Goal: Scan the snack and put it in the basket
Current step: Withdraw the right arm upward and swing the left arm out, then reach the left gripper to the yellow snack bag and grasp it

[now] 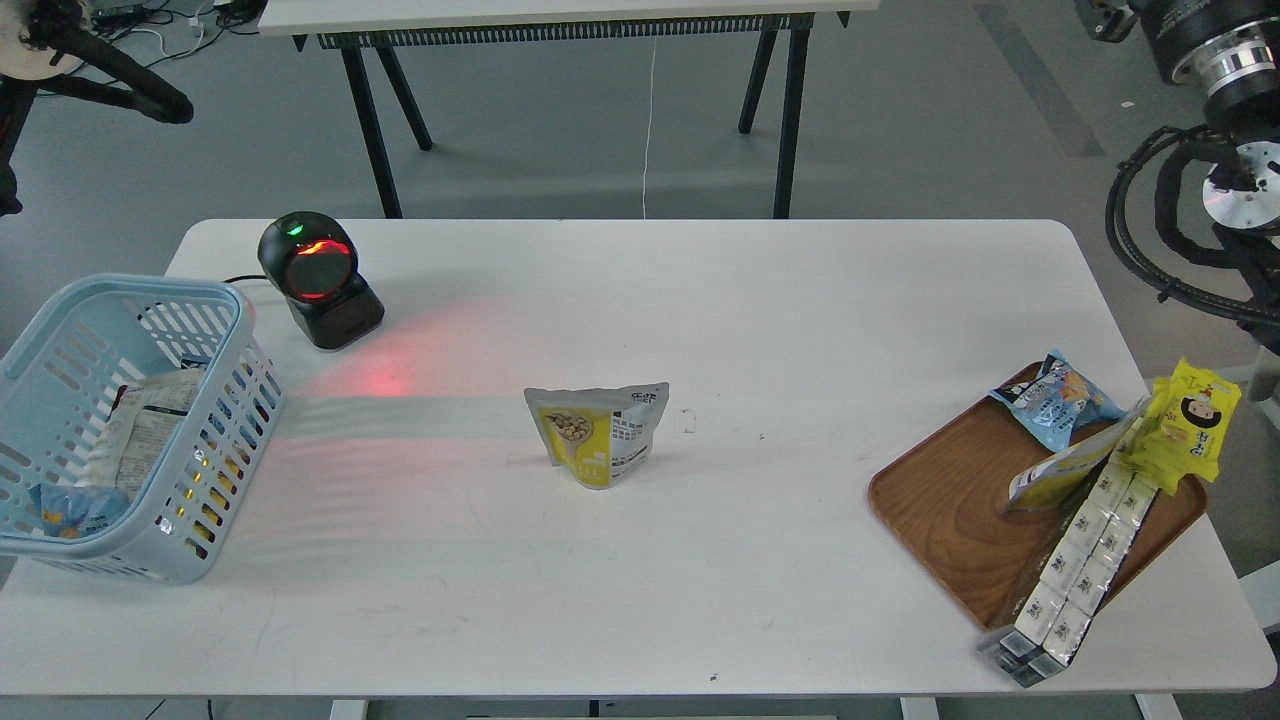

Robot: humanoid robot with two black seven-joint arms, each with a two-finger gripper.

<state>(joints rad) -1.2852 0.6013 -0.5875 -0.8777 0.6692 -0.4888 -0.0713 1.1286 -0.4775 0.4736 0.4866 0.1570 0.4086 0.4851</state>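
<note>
The snack (598, 434), a small pouch with a white top, yellow bottom and a picture of beige beans, stands upright near the middle of the white table (700, 300). The light blue slotted basket (225, 440) sits at the table's left edge with a few packets inside. Only upper parts of my arms show in the top corners. Neither gripper is in view.
A black barcode scanner (315, 278) with a red glowing window stands at the back left, casting red light on the table. A brown wooden tray (950, 510) at the right holds a blue bag (1058, 400), a yellow cartoon packet (1188, 425) and a strip of white packs (1075, 565).
</note>
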